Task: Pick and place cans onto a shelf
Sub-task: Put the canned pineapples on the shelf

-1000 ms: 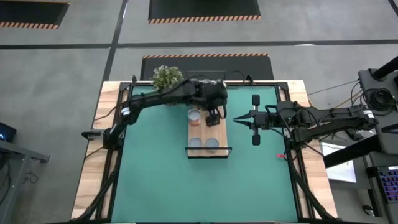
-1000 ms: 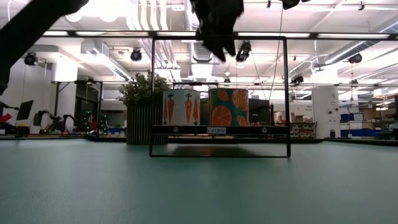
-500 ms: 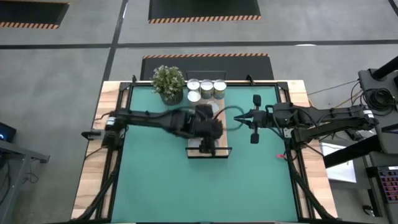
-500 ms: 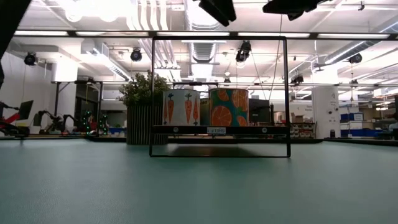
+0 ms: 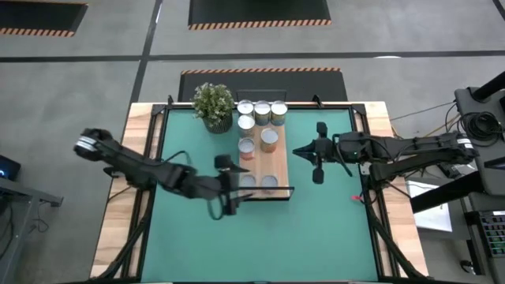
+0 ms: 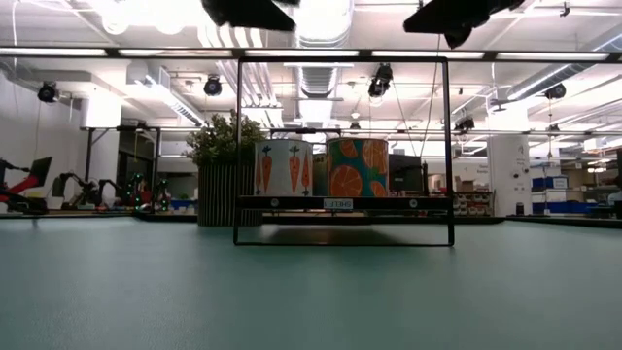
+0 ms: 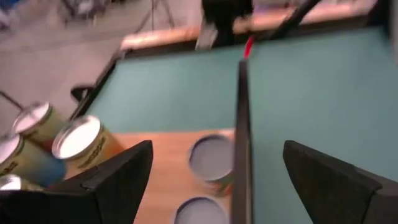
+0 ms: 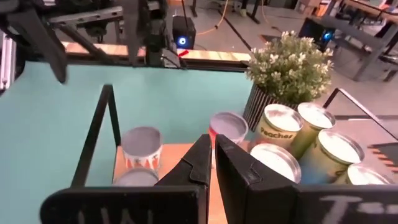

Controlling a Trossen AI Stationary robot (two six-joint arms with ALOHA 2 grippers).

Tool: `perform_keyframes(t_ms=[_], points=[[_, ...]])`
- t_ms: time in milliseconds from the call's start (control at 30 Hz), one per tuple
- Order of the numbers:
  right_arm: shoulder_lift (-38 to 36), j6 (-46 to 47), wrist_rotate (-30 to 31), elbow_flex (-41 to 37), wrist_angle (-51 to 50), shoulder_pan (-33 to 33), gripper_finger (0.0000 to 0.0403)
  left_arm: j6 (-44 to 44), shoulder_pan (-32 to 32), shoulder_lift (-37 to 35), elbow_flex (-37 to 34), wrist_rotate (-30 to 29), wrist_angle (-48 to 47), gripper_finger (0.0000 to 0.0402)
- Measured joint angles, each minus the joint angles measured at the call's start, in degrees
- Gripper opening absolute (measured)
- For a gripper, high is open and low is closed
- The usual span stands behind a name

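- Now the left gripper [image 5: 223, 192] is hanging wide open and holding nothing, just beside the near corner of the shelf [image 5: 280, 162].
- All eight cans [image 5: 248, 148] are sitting on the shelf, right next to that open claw.
- Four of them [image 5: 262, 111] are sitting farther off, by the plant [image 5: 213, 102], so the whole job looks done.
- The right gripper [image 5: 300, 151] is staying squeezed shut and empty, beside the shelf.
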Motion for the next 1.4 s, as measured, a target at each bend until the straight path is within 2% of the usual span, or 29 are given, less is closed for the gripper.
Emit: perform_keyframes(t_ms=[133, 300, 467, 633, 733, 900, 1033, 1233, 1400], points=[[3.65, 3.04, 0.05, 0.91, 2.47, 0.0, 0.0012, 2.6, -2.95, -8.02, -10.4, -0.08, 11.9, 0.0341], [10.77, 6.0, -0.01, 6.83, -0.62, -0.51, 0.0012, 5.56, -3.6, -17.45, -17.94, -0.19, 14.64, 0.0341], [18.77, 6.95, -0.04, 17.88, -13.87, -3.5, 0.0012, 6.97, -3.27, -25.08, -22.48, -2.28, 14.74, 0.0341], [27.33, 7.25, -0.39, 30.83, -30.17, -9.19, 0.0012, 10.98, -3.25, -30.82, -24.41, -3.21, 14.48, 0.0341], [31.99, 5.6, -3.16, 36.58, -35.98, -13.52, 0.0012, 13.14, -3.23, -33.11, -24.6, -3.77, 14.27, 0.0341], [37.99, 2.51, -12.49, 41.58, -37.59, -21.04, 0.0012, 15.68, -3.23, -34.97, -24.6, -4.12, 13.97, 0.0341], [41.88, 0.98, -13.92, 42.32, -37.13, -24.76, 0.0012, 16.18, -3.23, -35.33, -24.6, -4.17, 13.05, 0.0341], [45.84, 0.44, -18.43, 42.32, -35.08, -25.98, 0.0012, 17.13, -3.23, -35.39, -24.6, -4.2, 12.81, 0.0341], [47.76, -0.5, -18.68, 42.32, -32.58, -25.86, 0.0012, 17.69, -3.23, -35.32, -24.38, -4.24, 12.81, 0.0341]])
